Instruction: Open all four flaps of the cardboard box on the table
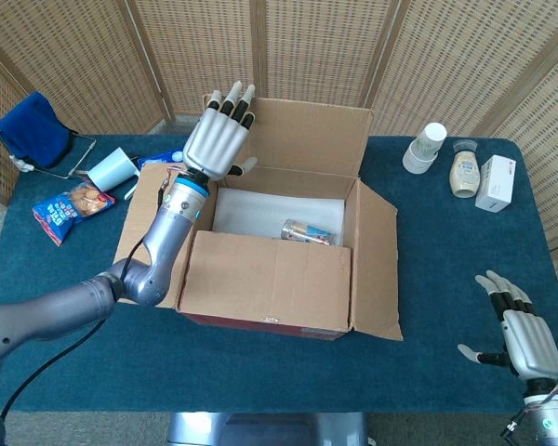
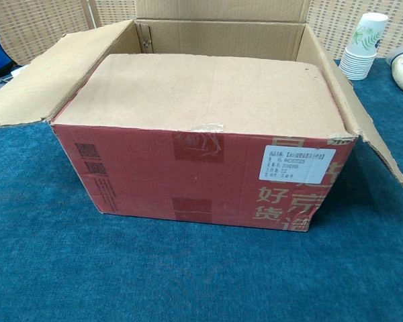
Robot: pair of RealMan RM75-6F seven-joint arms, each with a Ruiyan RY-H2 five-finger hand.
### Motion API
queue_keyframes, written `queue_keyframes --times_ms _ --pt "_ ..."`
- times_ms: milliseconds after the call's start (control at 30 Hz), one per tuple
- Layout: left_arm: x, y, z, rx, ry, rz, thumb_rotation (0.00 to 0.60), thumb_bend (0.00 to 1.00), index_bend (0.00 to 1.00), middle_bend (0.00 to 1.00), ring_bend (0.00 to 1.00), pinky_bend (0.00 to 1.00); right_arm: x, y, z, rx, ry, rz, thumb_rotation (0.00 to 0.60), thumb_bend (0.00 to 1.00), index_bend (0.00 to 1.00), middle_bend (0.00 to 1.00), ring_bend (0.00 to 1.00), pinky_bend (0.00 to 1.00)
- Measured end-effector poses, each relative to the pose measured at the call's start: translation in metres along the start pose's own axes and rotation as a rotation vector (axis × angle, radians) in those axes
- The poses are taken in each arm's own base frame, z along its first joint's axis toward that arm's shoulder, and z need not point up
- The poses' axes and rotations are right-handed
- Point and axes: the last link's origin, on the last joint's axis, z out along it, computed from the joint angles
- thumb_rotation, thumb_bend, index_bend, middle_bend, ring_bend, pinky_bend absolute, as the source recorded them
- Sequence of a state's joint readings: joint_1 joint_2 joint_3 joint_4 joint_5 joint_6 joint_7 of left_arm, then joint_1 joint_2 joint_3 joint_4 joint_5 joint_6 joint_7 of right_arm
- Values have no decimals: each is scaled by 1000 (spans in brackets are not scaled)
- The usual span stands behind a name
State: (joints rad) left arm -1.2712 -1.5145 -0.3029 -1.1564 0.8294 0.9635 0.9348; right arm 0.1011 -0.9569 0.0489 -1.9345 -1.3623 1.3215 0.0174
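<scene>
Both hands spread apart, left hand [image 1: 218, 136] and right hand [image 1: 524, 334], over blue tablecloth [image 1: 446, 242] (wicker screens [image 1: 353, 56] behind).

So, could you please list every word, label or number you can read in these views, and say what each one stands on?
"好" "货": large pale characters on the red front of the cardboard box, right of centre; those beside them are cut off or faded.
White label on the box front: printed lines, too small to read.
Yellow packet, blue snack bag, white carton, bottle: print too blurred to read.
</scene>
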Motion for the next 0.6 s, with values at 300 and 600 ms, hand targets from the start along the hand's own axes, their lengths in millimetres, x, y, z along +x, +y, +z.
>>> queue_keyframes --times_ms 300,600 --pt "-24 6 9 27 -64 -18 240 105 258 0 31 220 -1 1 2 -5 -5 0 600 0 0 0 0 11" --pt "-32 7 10 41 -98 -56 247 106 257 0 31 217 -1 1 2 -7 -6 0 600 0 0 0 0 11"
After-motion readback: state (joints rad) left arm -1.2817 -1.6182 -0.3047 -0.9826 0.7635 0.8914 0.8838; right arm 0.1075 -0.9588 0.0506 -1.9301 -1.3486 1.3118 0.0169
